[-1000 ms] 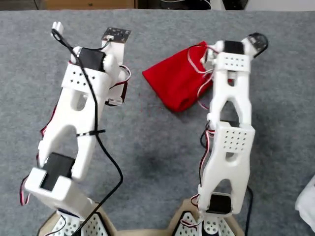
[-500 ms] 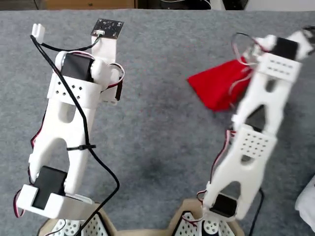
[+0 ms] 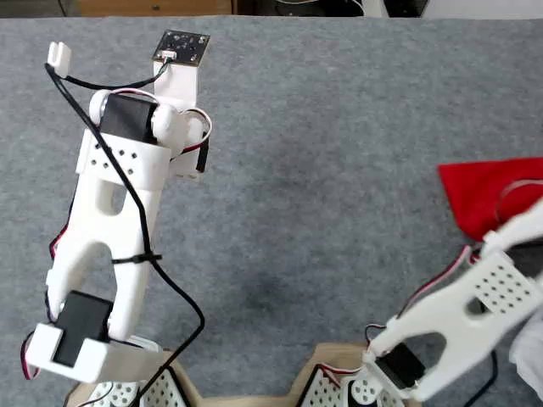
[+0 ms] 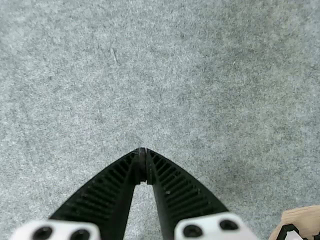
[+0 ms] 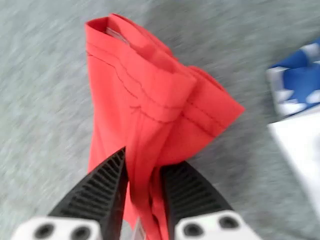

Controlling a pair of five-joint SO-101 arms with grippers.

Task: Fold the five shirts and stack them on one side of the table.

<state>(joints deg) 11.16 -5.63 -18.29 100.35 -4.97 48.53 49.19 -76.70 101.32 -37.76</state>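
Observation:
A folded red cloth (image 3: 485, 192) hangs at the table's right edge, held by the right arm (image 3: 475, 305). In the right wrist view the red cloth (image 5: 150, 110) is bunched between the black fingers (image 5: 107, 192), and my right gripper (image 5: 142, 172) is shut on it. My left gripper (image 4: 142, 152) is shut with nothing in it, over bare grey carpet. In the high view the left arm (image 3: 114, 203) stretches up the left side of the table.
A blue-and-white patterned cloth (image 5: 297, 80) and a white cloth (image 5: 300, 145) lie close beside the red cloth. A white cloth edge (image 3: 530, 352) shows at the table's lower right. Grey carpet (image 3: 322, 170) covers the table.
The right arm has swung from the table's far middle to the right edge, carrying the red cloth along. The left arm shifted slightly farther left.

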